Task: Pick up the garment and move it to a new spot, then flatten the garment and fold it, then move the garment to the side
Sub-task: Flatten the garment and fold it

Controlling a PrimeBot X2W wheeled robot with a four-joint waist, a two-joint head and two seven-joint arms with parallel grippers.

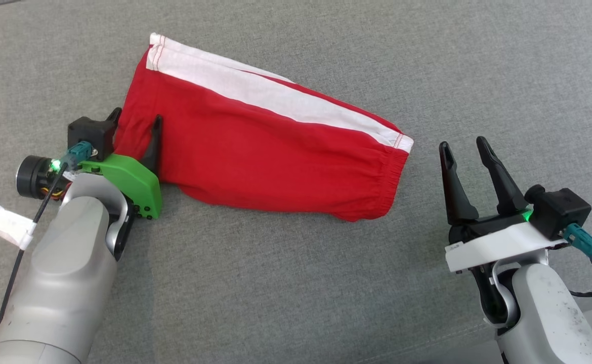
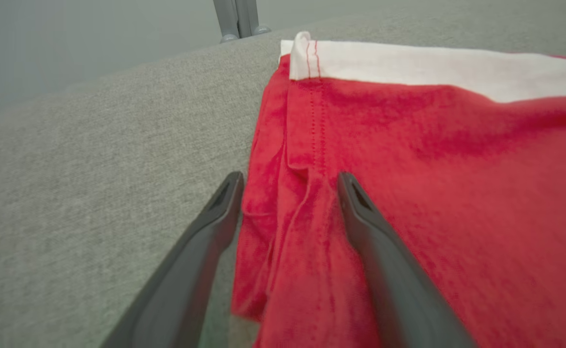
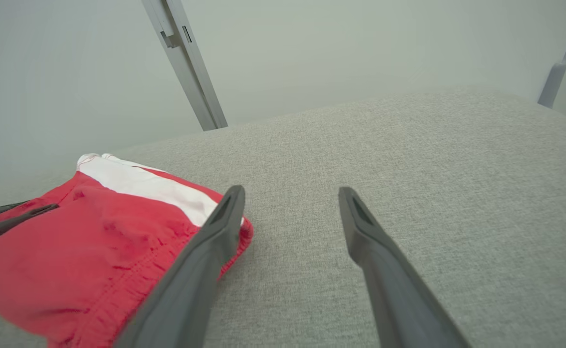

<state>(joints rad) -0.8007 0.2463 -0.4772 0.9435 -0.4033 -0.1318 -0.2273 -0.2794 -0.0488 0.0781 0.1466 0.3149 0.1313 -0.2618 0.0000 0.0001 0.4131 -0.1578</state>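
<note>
The garment appears folded flat, its hem between the open left jaws. The open right jaws stand empty beside its waistband. Only moving it aside seems left.

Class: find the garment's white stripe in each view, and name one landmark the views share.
Head view: white stripe along the upper edge of the garment, upper middle.
Left wrist view: white stripe across the top right.
Right wrist view: white stripe at middle left.
Shared landmark: grey cloth surface.
</note>
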